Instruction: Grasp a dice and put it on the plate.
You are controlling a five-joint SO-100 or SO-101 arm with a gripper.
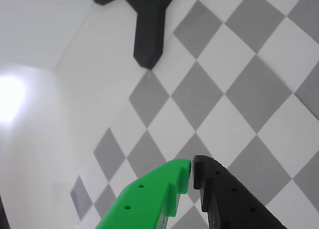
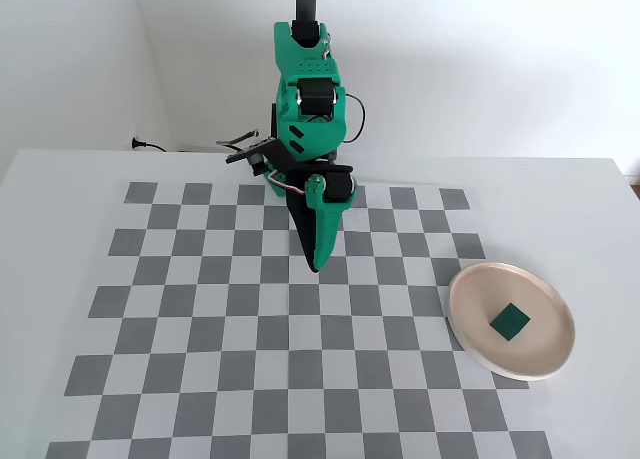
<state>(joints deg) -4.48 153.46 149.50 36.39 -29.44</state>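
Observation:
In the fixed view the small dark green dice (image 2: 509,321) lies on the round pinkish-beige plate (image 2: 470,324) at the right of the checkered mat. My gripper (image 2: 317,266) hangs over the mat's middle, well left of the plate, tilted far from straight down. In the wrist view my gripper (image 1: 192,165) has its green and black fingertips closed together with nothing between them. The dice and the plate are out of the wrist view.
A grey and white checkered mat (image 2: 200,309) covers the white table. The arm's green end hangs at the back centre with a cable beside it. A black stand foot (image 1: 147,24) shows at the wrist view's top. White walls lie behind.

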